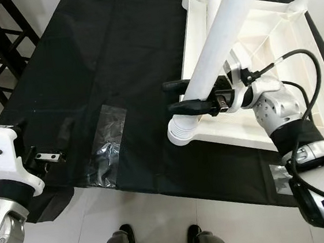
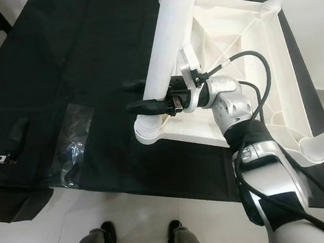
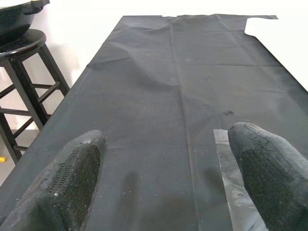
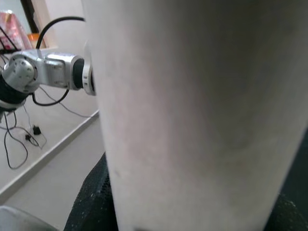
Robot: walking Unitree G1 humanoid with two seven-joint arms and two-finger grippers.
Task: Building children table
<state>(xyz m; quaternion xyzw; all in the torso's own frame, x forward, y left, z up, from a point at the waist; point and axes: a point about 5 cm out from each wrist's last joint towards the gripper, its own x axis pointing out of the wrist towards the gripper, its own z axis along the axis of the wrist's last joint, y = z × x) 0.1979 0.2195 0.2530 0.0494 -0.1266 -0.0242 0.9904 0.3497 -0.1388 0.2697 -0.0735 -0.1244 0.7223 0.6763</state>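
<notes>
At the tabletop's (image 1: 292,32) near corner, right claw (image 1: 174,97) pinches the leg (image 1: 222,34); left claw (image 3: 163,159) spread.

Black cloth (image 1: 122,73) on table (image 1: 155,226) (taped); upturned white tabletop (image 1: 281,45) atop.

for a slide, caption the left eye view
Right tool grips a white leg at the upturned tabletop's corner socket.

My head cameras look steeply down, sharing the black cloth (image 1: 116,74). My left wrist camera skims low along it; my right wrist camera faces the white leg (image 4: 202,110) closely.
</notes>
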